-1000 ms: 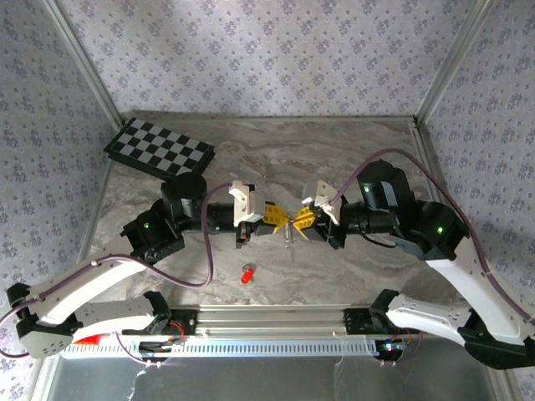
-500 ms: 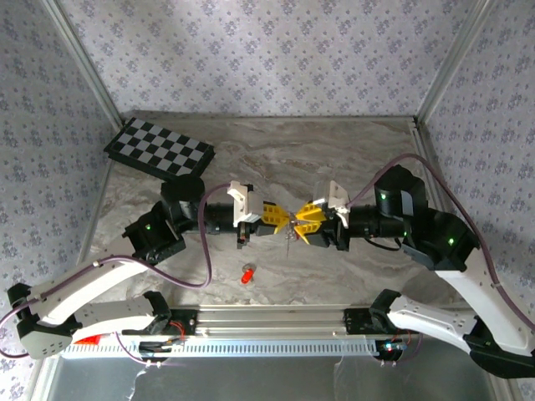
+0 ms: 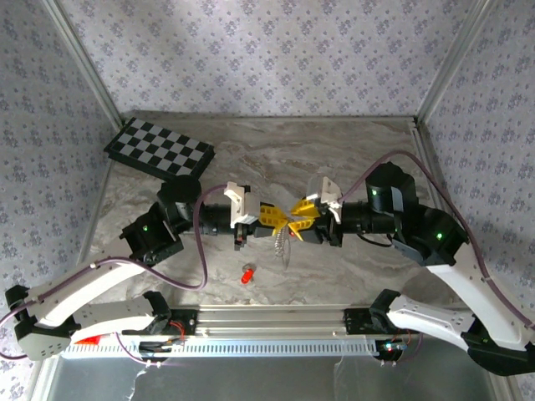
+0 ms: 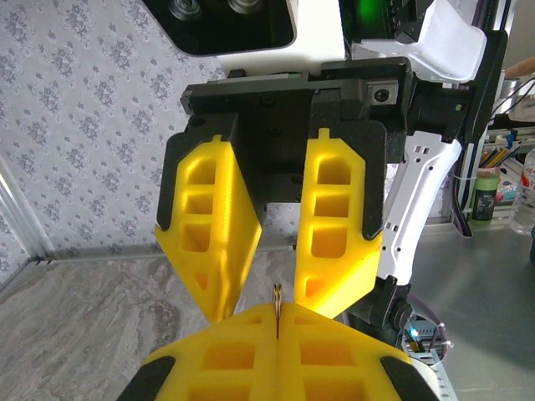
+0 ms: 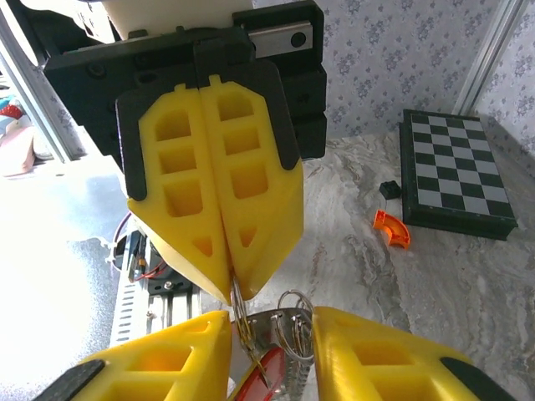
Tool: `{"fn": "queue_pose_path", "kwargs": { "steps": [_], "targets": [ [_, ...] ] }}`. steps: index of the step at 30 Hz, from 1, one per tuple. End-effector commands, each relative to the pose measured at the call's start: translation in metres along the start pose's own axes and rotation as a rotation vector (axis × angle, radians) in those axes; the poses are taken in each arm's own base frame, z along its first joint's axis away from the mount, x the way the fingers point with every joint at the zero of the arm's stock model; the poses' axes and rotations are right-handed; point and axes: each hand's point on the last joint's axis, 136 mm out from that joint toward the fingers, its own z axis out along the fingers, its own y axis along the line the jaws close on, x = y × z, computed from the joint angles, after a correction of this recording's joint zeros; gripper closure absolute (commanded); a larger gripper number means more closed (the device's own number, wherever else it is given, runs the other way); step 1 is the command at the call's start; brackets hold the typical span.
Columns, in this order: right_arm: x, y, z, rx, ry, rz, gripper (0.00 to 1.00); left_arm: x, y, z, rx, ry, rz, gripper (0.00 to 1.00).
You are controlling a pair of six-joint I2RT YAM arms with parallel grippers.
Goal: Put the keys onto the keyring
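While my left gripper (image 5: 230, 288) pinches the keyring (image 3: 280, 241) mid-frame, my right gripper (image 5: 269, 322) stands spread around it; one red key (image 3: 246, 274) lies below, slightly left, on the counter (image 3: 351, 150), checkerboard (image 3: 159, 150) upper left.

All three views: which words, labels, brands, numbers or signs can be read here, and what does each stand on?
No text can be read in any view.
The checkerboard carries only black and white squares, with no characters.
The containers at the right edge of the left wrist view have labels, but these are too small and blurred to read.
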Motion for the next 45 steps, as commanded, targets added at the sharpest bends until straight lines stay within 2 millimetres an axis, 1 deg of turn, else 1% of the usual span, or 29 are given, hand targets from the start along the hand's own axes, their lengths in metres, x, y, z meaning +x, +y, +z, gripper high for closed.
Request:
{"fn": "queue_pose_path", "kwargs": {
  "steps": [1, 5, 8, 11, 14, 15, 16, 19, 22, 30, 35, 37, 42, 43, 44, 45],
  "targets": [
    [-0.004, -0.001, 0.001, -0.001, -0.023, 0.004, 0.73, -0.025, -0.008, -0.007, 0.025, -0.076, 0.034, 1.00],
    [-0.002, 0.003, 0.001, -0.024, -0.025, 0.005, 0.87, -0.025, -0.008, -0.007, 0.023, -0.074, 0.034, 1.00],
    [-0.001, 0.004, 0.001, -0.036, -0.021, 0.007, 1.00, -0.022, -0.005, -0.006, 0.013, -0.056, 0.036, 1.00],
    [0.002, 0.000, -0.001, -0.012, 0.014, 0.001, 1.00, -0.012, 0.007, -0.004, -0.050, 0.023, 0.034, 0.99],
    [0.013, -0.008, -0.001, 0.023, 0.102, -0.019, 1.00, 0.000, 0.013, -0.005, -0.077, 0.122, 0.046, 0.74],
    [0.018, -0.009, -0.001, 0.029, 0.138, -0.026, 1.00, 0.003, 0.014, -0.006, -0.079, 0.148, 0.052, 0.71],
    [0.021, -0.011, 0.000, 0.033, 0.170, -0.036, 1.00, 0.007, 0.015, -0.005, -0.081, 0.176, 0.056, 0.71],
    [0.025, -0.012, 0.000, 0.035, 0.227, -0.065, 1.00, 0.017, 0.018, -0.006, -0.084, 0.245, 0.067, 0.74],
    [0.023, -0.013, 0.000, 0.031, 0.251, -0.085, 1.00, 0.025, 0.019, -0.004, -0.082, 0.284, 0.073, 0.74],
    [0.024, -0.012, 0.009, 0.003, 0.270, -0.094, 1.00, 0.032, 0.022, 0.000, -0.087, 0.283, 0.071, 0.75],
    [0.028, -0.009, 0.016, -0.024, 0.280, -0.089, 1.00, 0.035, 0.023, 0.002, -0.089, 0.275, 0.059, 0.80],
    [0.028, -0.008, 0.017, -0.032, 0.280, -0.087, 1.00, 0.035, 0.022, 0.002, -0.092, 0.269, 0.054, 0.85],
    [0.025, -0.006, 0.017, -0.040, 0.260, -0.082, 1.00, 0.035, 0.022, 0.003, -0.090, 0.254, 0.048, 0.87],
    [0.024, -0.005, 0.017, -0.044, 0.254, -0.081, 1.00, 0.035, 0.022, 0.004, -0.088, 0.252, 0.046, 0.95],
    [0.023, -0.004, 0.017, -0.047, 0.246, -0.078, 1.00, 0.034, 0.021, 0.004, -0.085, 0.246, 0.046, 1.00],
    [0.022, -0.004, 0.017, -0.045, 0.239, -0.076, 1.00, 0.032, 0.020, 0.004, -0.081, 0.236, 0.046, 1.00]
  ]
}}
